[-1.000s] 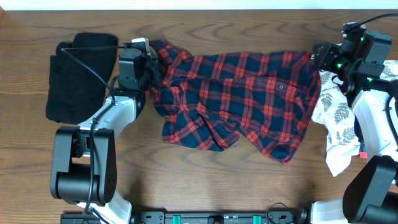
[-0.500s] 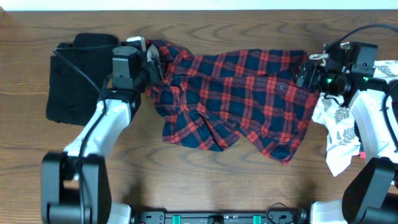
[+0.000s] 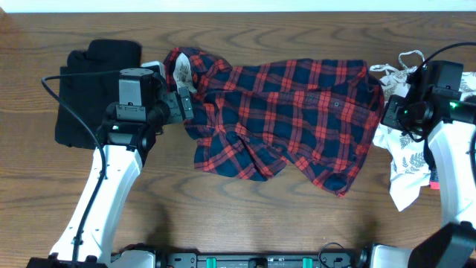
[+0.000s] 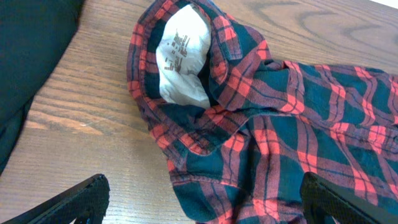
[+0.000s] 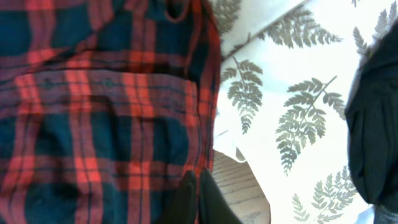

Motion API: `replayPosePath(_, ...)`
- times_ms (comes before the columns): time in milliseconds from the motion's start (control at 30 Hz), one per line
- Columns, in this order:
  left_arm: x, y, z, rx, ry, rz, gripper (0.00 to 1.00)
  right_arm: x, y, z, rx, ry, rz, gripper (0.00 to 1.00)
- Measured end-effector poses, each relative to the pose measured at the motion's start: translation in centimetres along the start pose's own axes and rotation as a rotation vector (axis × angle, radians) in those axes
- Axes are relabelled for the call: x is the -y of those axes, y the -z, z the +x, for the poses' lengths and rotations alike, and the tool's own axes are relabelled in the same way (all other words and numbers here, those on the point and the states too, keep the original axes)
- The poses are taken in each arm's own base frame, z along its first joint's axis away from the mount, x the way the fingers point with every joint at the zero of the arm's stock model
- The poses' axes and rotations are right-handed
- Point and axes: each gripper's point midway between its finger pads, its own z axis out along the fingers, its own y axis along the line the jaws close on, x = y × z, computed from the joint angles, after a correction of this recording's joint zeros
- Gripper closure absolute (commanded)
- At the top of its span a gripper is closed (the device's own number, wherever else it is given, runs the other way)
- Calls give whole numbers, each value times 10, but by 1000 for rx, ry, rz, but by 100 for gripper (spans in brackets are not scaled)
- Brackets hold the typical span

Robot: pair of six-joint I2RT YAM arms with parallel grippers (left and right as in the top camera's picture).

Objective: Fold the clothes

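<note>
The red-and-navy plaid shirt [image 3: 290,112] lies spread but rumpled across the middle of the wooden table [image 3: 260,216]. Its collar is at the left end, and its lower edge is bunched into folds near the table's front. In the left wrist view the collar is turned open, showing the white neck label [image 4: 183,56] with dark print, and a loose fold of plaid lies just below it.

The left gripper [image 3: 183,103] sits at the collar end with its jaws spread wide and nothing between them. Its two dark fingertips [image 4: 87,196] appear at the bottom corners of the wrist view, either side of the cloth.

A black garment [image 3: 89,89] lies folded at the table's left edge, beside the left arm and apart from the shirt.

The right gripper [image 3: 392,112] is at the shirt's right edge, where the plaid meets a white leaf-print garment [image 3: 405,149]. Its fingers [image 5: 198,199] are pressed together right at the shirt's hem, over a patch of bare wood. They pinch no cloth. The leaf-print garment lies crumpled along the right side of the table, touching the shirt.
</note>
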Motion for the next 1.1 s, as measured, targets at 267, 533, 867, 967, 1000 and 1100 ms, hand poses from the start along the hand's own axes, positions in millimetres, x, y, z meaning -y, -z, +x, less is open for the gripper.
replayPosePath(267,-2,1,7,-26,3,-8,2,33,-59,19,-162,-76,78,99)
replayPosePath(533,-2,1,7,-29,3,-9,2,69,-113,45,-303,-180,127,99)
replayPosePath(867,-4,2,13,-51,5,-16,2,129,-113,31,-222,-380,135,99)
replayPosePath(967,-4,2,14,-55,6,-17,2,152,-110,33,-207,-441,157,99)
replayPosePath(1000,-4,2,14,-56,6,-17,2,156,-109,33,-202,-456,157,99)
replayPosePath(1100,-4,2,14,-58,6,-18,2,159,-110,30,-187,-478,116,96)
